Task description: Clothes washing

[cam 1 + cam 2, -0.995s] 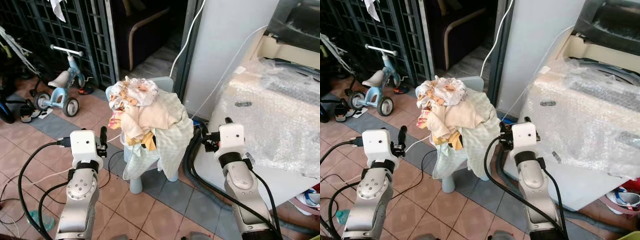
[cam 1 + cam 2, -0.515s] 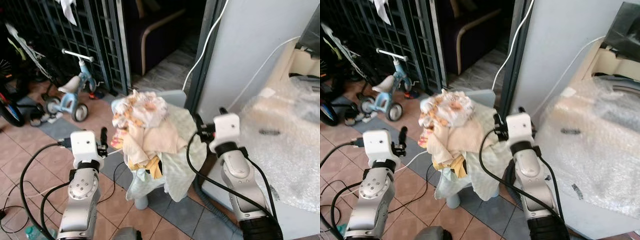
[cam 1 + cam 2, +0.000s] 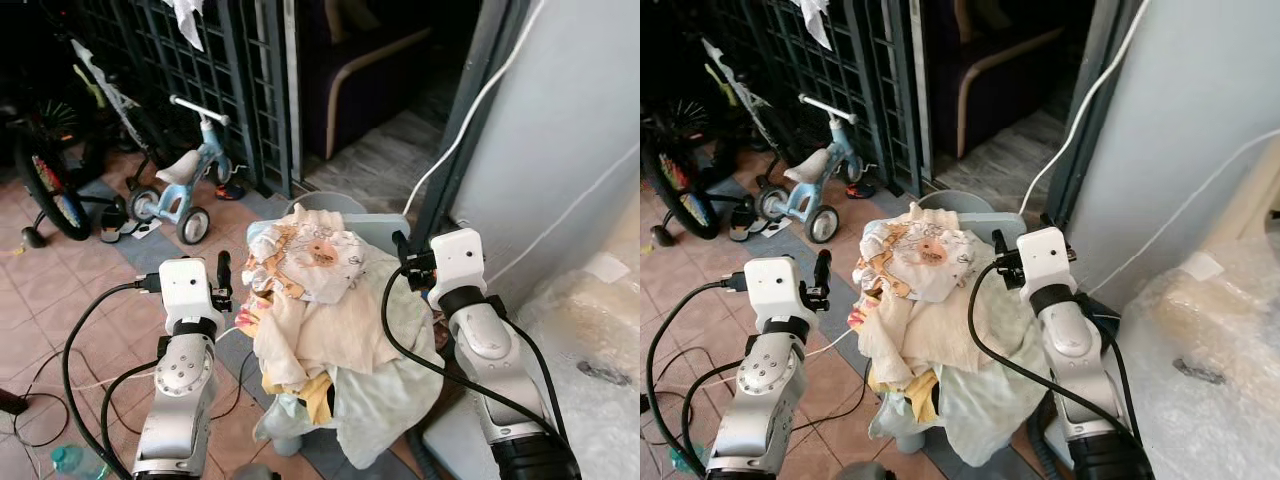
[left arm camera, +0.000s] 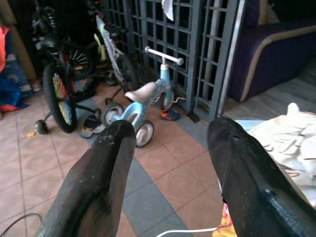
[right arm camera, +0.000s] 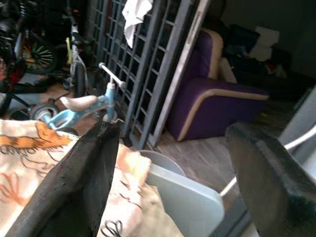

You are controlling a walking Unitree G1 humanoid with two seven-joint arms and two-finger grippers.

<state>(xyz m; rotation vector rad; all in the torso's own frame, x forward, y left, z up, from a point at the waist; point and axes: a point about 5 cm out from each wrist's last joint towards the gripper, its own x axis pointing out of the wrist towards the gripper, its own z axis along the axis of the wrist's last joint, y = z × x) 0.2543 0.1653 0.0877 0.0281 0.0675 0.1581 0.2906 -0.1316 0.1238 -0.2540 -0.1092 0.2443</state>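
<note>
Left eye view: a heap of clothes (image 3: 320, 320) sits on a small pale blue chair (image 3: 385, 232) in the middle of the scene. A white cloth with orange prints (image 3: 305, 262) crowns the heap, cream pieces lie under it, and a pale green checked garment (image 3: 385, 395) hangs down the front toward the tiled floor (image 3: 60, 300). The heap's long axis runs top to bottom, draping downward over the seat.

The left claw (image 3: 224, 275) is held up just beside the heap on the robot's left, apart from the cloth; in the left wrist view its two black fingers (image 4: 98, 173) stand wide apart with nothing between them. The right claw (image 3: 401, 255) is near the chair's back at the heap's right edge; in the right wrist view its fingers (image 5: 81, 182) are also spread wide and empty.

Open tiled floor lies to the left, with loose black cables (image 3: 70, 370). Farther left stand a blue tricycle (image 3: 185, 180) and a metal gate (image 3: 230, 70). A grey wall (image 3: 570, 150) closes the right side.
</note>
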